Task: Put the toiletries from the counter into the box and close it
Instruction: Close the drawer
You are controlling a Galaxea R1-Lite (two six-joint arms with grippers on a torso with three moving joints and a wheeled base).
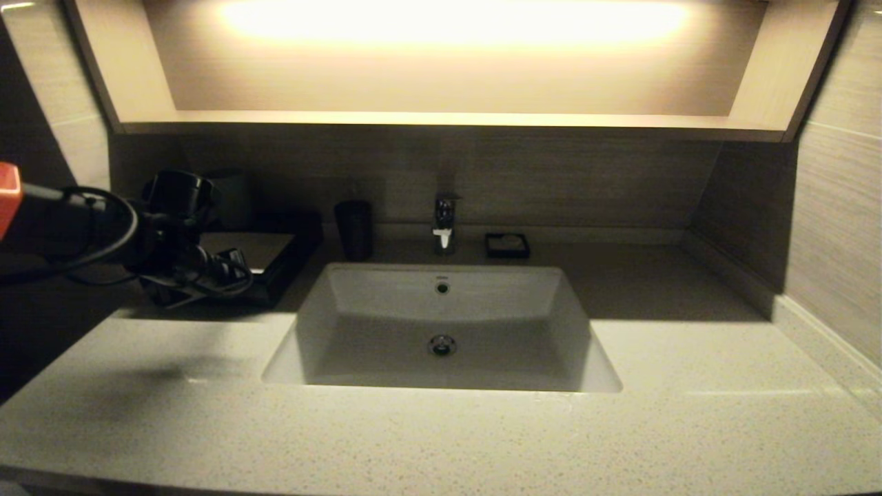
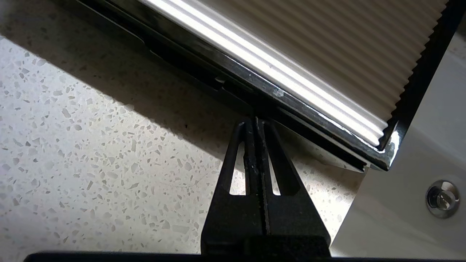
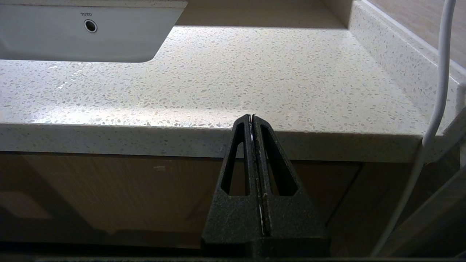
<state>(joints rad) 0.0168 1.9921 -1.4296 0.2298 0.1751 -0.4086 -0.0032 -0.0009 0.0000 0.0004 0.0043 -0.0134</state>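
Left gripper [image 2: 256,122], fingers pinched together, noses against the glossy black box [image 2: 309,120] with its ribbed pale top, mid-frame on speckled stone counter [image 2: 91,145]. Right gripper [image 3: 252,118], fingers likewise pressed together, sits by the counter's front edge.

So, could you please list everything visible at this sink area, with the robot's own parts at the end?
Speckled stone counter: one, pale beige, across the foreground.
Inset rectangular sink: one, white, centre.
Low rectangular box: one, black with pale ribbed top, left of the sink.
Cup: one, dark, behind the sink.
Faucet: one, chrome, behind the sink.
Small square soap dish: one, black, right of the faucet.
Left gripper: shut, tips at the box's front edge.
Right gripper: shut, before the counter's front edge.
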